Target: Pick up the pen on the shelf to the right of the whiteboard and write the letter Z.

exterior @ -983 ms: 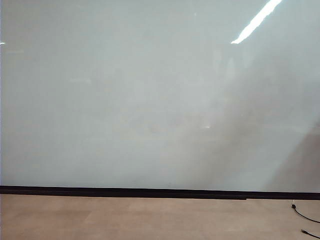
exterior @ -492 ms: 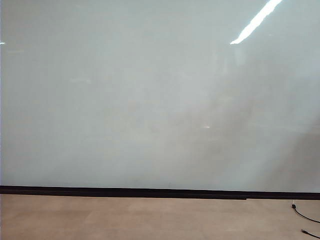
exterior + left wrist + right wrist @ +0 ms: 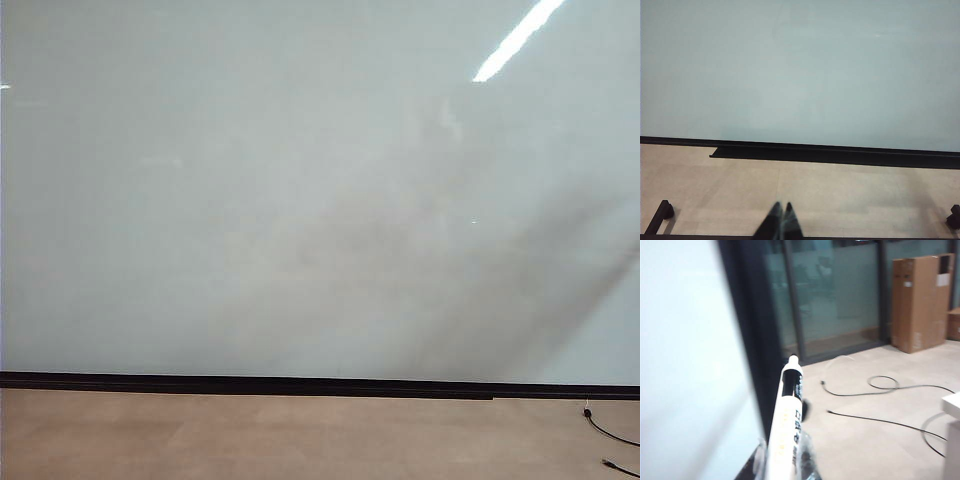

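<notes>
We note the left gripper [image 3: 781,220] pressed together above the floor [image 3: 840,195], right gripper [image 3: 785,465] pinching the pen [image 3: 786,425] beside the whiteboard [image 3: 685,365], board face unmarked.

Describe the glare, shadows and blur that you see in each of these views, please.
Exterior view: a bright glare streak on the whiteboard, and a broad soft shadow slanting across its right half. Left wrist view: even light, the shut left end effector slightly soft. Right wrist view: motion blur; the pen in the right end effector is fairly sharp, the board's dark frame edge smeared, the whiteboard overexposed.
</notes>
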Motion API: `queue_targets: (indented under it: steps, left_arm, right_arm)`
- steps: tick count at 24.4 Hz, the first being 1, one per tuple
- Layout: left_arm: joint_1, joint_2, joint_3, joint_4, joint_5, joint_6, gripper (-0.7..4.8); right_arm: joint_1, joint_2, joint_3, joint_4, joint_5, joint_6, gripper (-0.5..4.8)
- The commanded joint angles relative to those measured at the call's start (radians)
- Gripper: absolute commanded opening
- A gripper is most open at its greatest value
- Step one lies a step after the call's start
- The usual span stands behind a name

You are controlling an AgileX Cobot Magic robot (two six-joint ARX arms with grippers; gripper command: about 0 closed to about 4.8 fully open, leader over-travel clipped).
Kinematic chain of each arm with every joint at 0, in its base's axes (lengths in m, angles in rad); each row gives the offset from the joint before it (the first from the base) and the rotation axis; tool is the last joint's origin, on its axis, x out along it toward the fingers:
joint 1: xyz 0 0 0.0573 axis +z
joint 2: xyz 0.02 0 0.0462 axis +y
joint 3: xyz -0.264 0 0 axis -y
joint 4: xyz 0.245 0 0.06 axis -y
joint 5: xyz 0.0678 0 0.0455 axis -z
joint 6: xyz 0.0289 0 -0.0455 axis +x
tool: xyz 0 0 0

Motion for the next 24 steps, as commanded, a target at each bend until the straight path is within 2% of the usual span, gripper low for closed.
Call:
queue_targets:
  steps: [1,3,7,10,14,15,17,19,24]
  left_arm:
    - [0.0,0.0,0.002,0.011,0.0,0.004,-0.05]
    - [0.0,0.0,0.002,0.011,0.0,0.004,-0.04]
    - [0.0,0.0,0.002,0.011,0.0,0.004,-0.04]
    - [0.0,0.0,0.002,0.011,0.0,0.004,-0.04]
    - [0.0,0.0,0.002,0.011,0.0,0.004,-0.05]
    - [0.0,0.0,0.002,0.011,0.0,0.004,-0.05]
    - [0.0,0.0,0.002,0.011,0.0,0.004,-0.04]
    - [0.0,0.0,0.002,0.011,0.0,0.004,-0.04]
    - [0.0,0.0,0.002,0.011,0.0,0.004,-0.05]
  right_arm:
    - [0.114,-0.064,-0.034,0.006,0.008,-0.025,-0.09]
    - [0.243,-0.106,-0.053,0.007,0.008,-0.05,-0.09]
    - [0.415,-0.126,-0.051,-0.001,-0.008,-0.115,-0.09]
    - [0.5,-0.124,-0.024,-0.038,-0.103,-0.138,-0.09]
    - [0.526,-0.12,0.083,-0.228,-0.31,-0.136,-0.09]
    - [0.526,-0.119,0.146,-0.331,-0.388,-0.14,-0.09]
    - [0.526,-0.119,0.237,-0.467,-0.471,-0.182,-0.09]
    - [0.526,-0.117,0.306,-0.531,-0.533,-0.231,-0.09]
    - [0.526,-0.034,0.431,-0.588,-0.635,-0.241,-0.09]
